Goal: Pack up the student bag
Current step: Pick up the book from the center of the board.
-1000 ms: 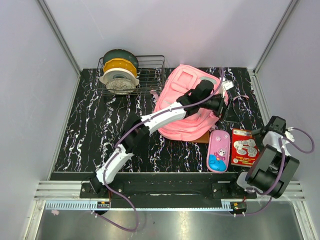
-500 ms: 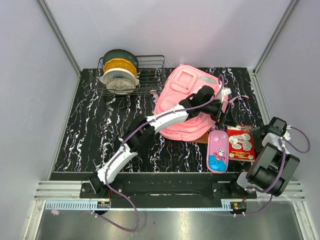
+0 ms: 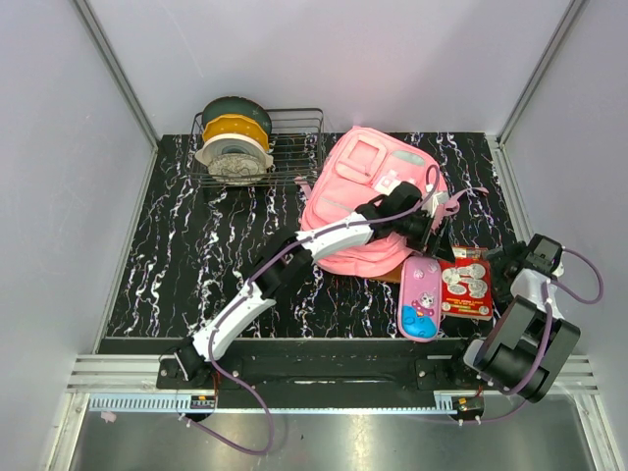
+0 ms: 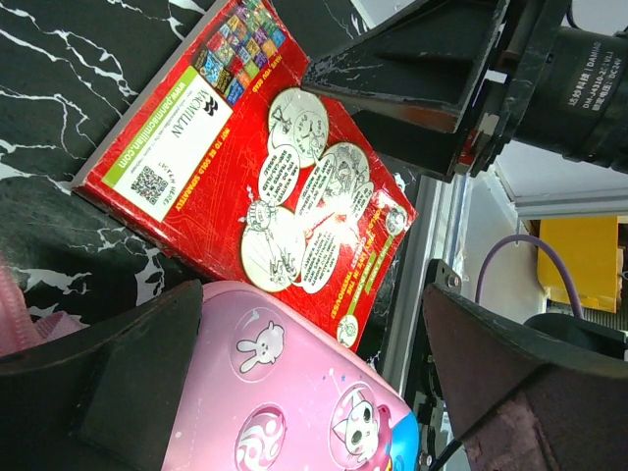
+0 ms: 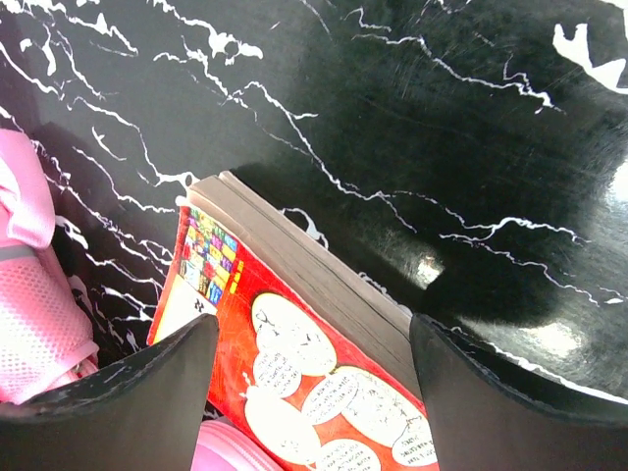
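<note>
marbled table (image 3: 177, 255), student bag (image 3: 358, 172), book (image 3: 466, 285), rack (image 3: 294, 147)

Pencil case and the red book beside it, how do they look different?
The pencil case is pink with rounded ends; the red book is a square-cornered rectangle. The pencil case is long and narrow, the red book shorter and wider. The pencil case shows cartoon animals, the red book white bubbles of print. Both lie flat, side by side on the table, outside the student bag.

Centre: student bag (image 3: 363, 186), plain pink. Left: table (image 3: 196, 265), black with white marble veins. Lower right: book (image 3: 465, 287), red with white cartoon bubbles (green strip along one edge); pencil case (image 3: 420, 297), pink, cartoon print.
</note>
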`<action>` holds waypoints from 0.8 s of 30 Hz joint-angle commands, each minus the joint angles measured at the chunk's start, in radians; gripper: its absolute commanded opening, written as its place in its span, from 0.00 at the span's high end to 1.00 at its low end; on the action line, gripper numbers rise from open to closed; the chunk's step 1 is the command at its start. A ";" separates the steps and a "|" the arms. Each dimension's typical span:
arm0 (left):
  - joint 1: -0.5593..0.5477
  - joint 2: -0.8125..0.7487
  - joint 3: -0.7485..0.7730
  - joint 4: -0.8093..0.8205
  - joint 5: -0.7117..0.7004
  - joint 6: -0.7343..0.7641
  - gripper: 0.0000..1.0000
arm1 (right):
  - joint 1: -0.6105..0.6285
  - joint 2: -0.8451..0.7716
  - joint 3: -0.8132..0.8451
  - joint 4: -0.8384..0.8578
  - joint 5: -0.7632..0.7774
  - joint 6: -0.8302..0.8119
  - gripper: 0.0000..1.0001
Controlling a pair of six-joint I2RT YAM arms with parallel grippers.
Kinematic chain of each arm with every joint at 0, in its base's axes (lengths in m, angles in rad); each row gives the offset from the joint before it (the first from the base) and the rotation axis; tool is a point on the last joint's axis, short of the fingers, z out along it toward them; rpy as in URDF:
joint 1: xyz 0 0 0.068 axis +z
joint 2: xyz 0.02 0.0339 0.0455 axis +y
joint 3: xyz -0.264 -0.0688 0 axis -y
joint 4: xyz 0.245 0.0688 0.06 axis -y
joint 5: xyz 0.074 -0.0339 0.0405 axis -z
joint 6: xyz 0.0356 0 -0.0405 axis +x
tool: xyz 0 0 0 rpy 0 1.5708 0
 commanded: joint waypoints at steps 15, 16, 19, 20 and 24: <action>-0.026 0.034 0.034 -0.189 -0.224 0.058 0.01 | 0.006 -0.035 -0.015 -0.083 -0.151 -0.049 0.11; -0.024 0.037 0.039 -0.199 -0.230 0.063 0.01 | 0.005 -0.040 -0.012 -0.084 -0.154 -0.049 0.11; -0.024 0.031 0.052 -0.244 -0.290 0.075 0.01 | 0.005 -0.047 -0.003 -0.090 -0.145 -0.049 0.11; -0.026 0.008 0.030 -0.246 -0.340 0.082 0.01 | 0.006 -0.049 -0.001 -0.099 -0.141 -0.052 0.11; -0.024 -0.021 0.023 -0.297 -0.472 0.125 0.01 | 0.006 -0.064 -0.001 -0.103 -0.136 -0.058 0.10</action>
